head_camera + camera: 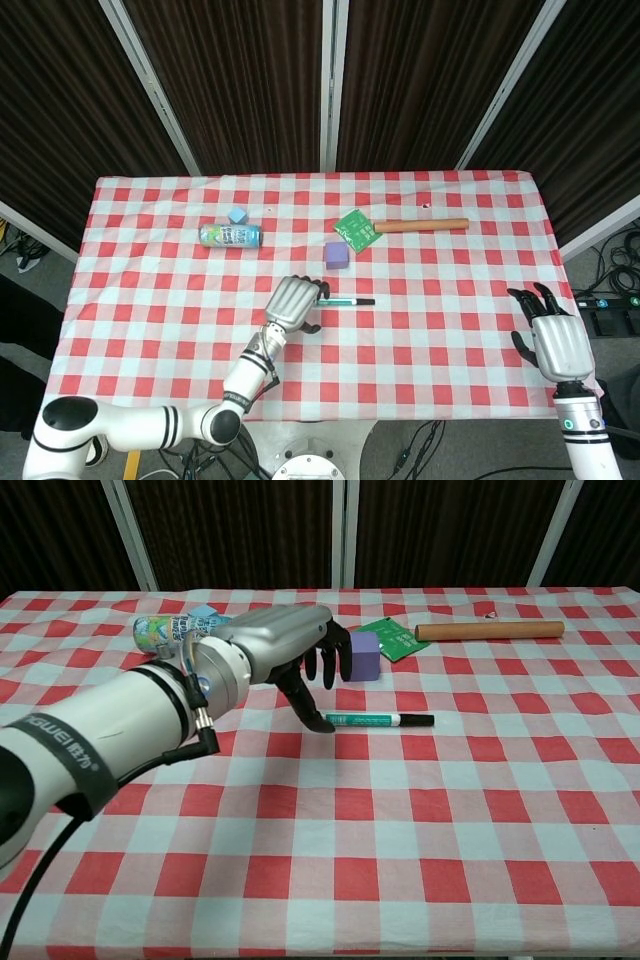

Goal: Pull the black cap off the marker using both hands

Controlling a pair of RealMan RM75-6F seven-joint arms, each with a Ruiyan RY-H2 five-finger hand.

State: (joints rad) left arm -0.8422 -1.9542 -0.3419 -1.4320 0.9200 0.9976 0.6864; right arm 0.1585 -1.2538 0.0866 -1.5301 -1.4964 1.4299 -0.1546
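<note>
The marker (378, 720) lies flat just in front of the purple cube (361, 657), cap on. The left hand (290, 645), fingers spread and empty, hovers at its barrel end, seemingly not touching. This is the reach; next, grip the barrel. The right hand (553, 341) waits open, well to the cube's right.

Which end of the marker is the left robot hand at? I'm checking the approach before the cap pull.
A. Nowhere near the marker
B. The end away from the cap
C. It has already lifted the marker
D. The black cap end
B: the left robot hand has its fingers spread over the marker's left end, while the black cap at the right end lies bare and the marker lies flat on the table.
</note>
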